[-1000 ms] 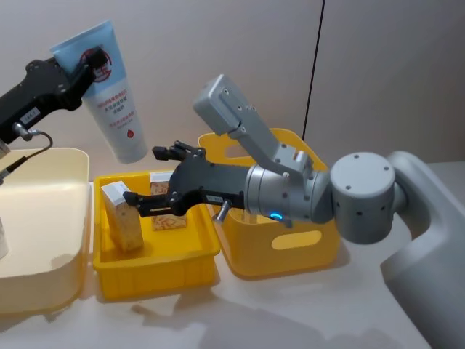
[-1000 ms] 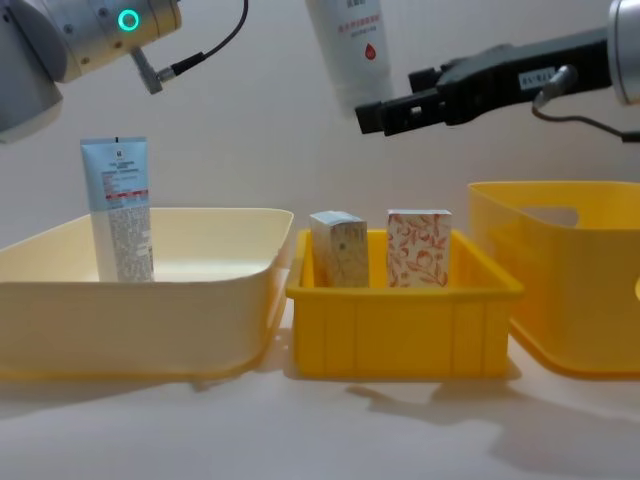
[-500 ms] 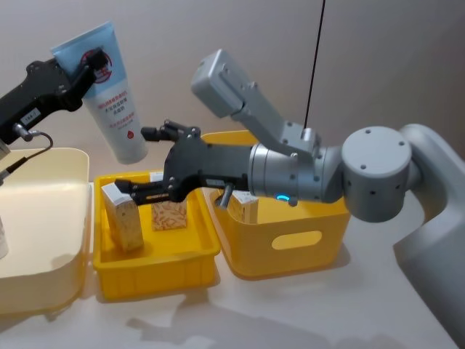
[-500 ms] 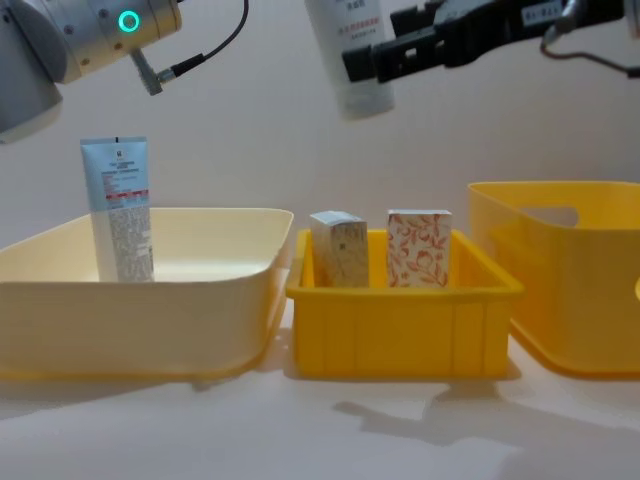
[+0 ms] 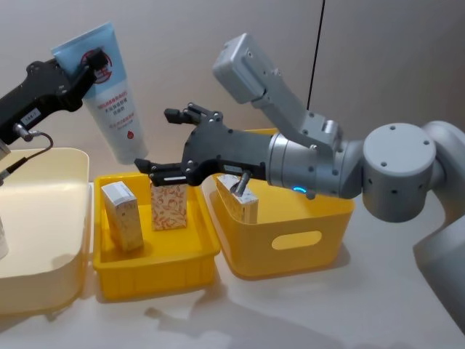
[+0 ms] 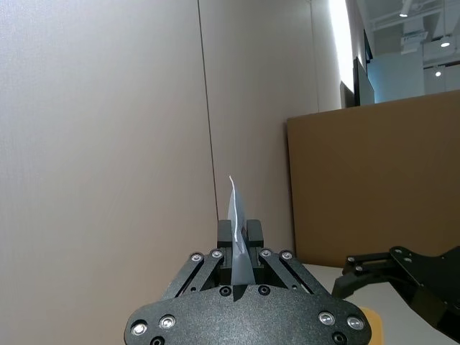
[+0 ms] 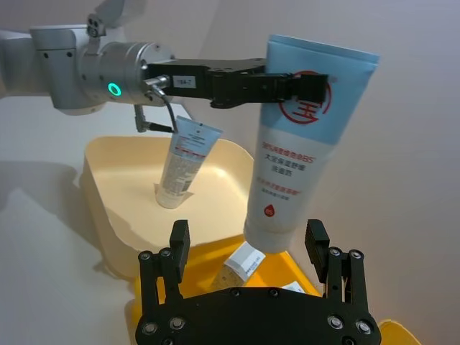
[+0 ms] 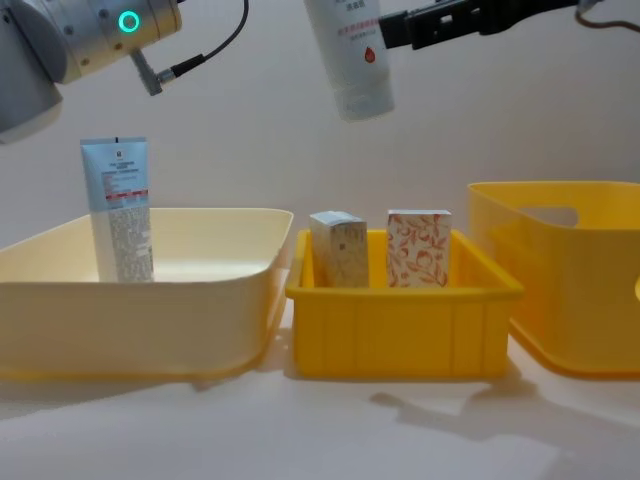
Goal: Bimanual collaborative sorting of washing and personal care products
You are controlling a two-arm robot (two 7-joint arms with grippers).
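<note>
A blue tube (image 5: 112,94) is held high, pinched by the left gripper (image 5: 86,64). The right gripper (image 5: 154,139) is spread wide near its cap end, over the small yellow bin (image 5: 156,265) where two printed boxes (image 5: 122,216) are stood. A second tube (image 8: 117,210) is stood in the cream bin (image 8: 150,320). A third box (image 5: 245,205) is half hidden by the right arm (image 5: 312,163).

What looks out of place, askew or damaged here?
Nothing spilled or damaged. One marbled box seems to lean in the yellow basket, while a pale box and a floral box stand upright in the tray. The left gripper holds a tube aloft, cap down; the open right gripper is near its lower end.
</note>
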